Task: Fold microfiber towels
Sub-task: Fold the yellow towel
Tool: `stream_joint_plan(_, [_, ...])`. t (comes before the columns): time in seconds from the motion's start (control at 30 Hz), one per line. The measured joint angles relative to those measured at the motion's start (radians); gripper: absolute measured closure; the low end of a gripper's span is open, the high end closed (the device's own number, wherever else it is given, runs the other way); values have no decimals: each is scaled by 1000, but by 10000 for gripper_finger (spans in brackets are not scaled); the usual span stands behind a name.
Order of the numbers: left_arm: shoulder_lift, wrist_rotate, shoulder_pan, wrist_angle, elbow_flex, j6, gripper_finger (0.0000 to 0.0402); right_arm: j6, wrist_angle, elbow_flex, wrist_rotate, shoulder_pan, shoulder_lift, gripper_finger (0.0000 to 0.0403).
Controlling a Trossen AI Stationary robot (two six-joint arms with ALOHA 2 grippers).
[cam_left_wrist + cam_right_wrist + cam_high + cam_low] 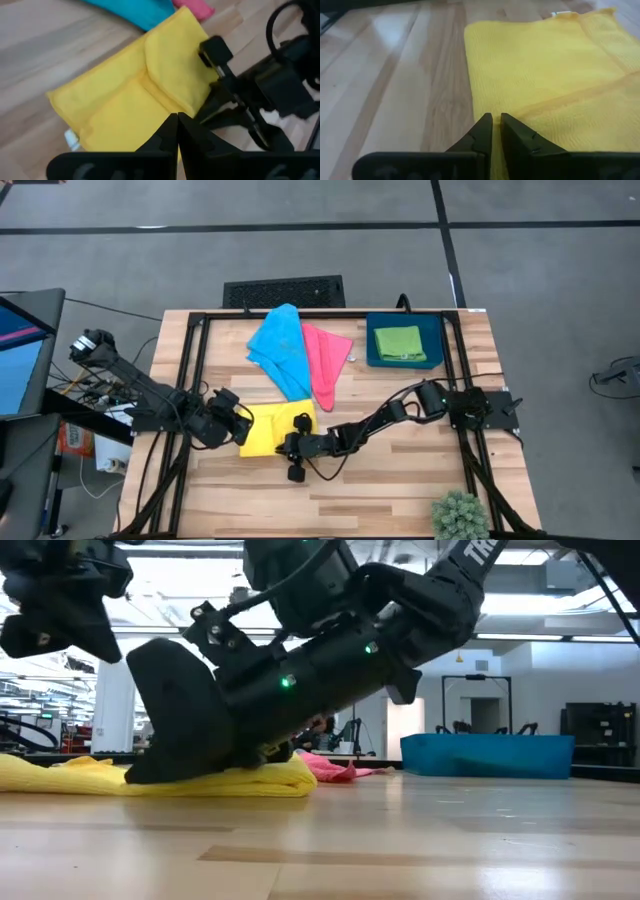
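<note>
Wooden table (400,480), with the yellow towel (272,430) as landmark. Left of it, left gripper (243,430), fingers pressed together at its left edge. Beyond it, blue towel (280,350) and pink towel (326,360), touching each other. At its front edge, right gripper (297,442), fingers nearly closed, pinching that edge; grip itself partly hidden. Far right, green towel (399,343) folded in a dark blue tray (438,340).

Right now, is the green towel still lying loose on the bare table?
No, in the high view the green towel sits folded inside the dark blue tray at the table's far right.
</note>
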Motion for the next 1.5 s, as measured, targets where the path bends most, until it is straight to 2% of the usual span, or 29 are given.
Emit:
stream_joint_plan(0.1, [-2, 20, -30, -10, 0, -26, 401, -10, -9, -2, -1, 0, -16, 340])
stream_joint_plan(0.23, [-1, 68, -87, -7, 0, -98, 401, -15, -16, -1, -4, -1, -126, 340])
stream_joint_plan(0.4, [57, 91, -194, -5, 0, -264, 384, -22, -172, 0, 22, 6, -282, 340])
stream_joint_plan(0.53, [141, 30, -242, -7, 0, -421, 331, 14, -399, 1, 108, 24, -383, 340])
stream_joint_plan(0.63, [214, -25, -247, -2, 0, -551, 274, 94, -571, -1, 114, 25, -421, 340])
stream_joint_plan(0.7, [268, -14, -247, 18, 0, -606, 233, 148, -661, -1, 113, 25, -439, 340])
stream_joint_plan(0.83, [354, 30, -255, 81, 0, -747, 162, 184, -749, -1, 117, 37, -455, 340])
stream_joint_plan(0.97, [390, 35, -280, 146, 0, -840, 120, 187, -745, -1, 116, 57, -455, 340])
stream_joint_plan(1.1, [447, 53, -291, 142, 0, -938, 110, 187, -745, -1, 116, 61, -455, 340])
stream_joint_plan(1.37, [520, 25, -234, 175, 4, -946, 109, 178, -763, -1, 116, 67, -455, 340])
stream_joint_plan(1.5, [535, 20, -231, 180, 3, -947, 135, 172, -751, -13, 117, 65, -455, 340])
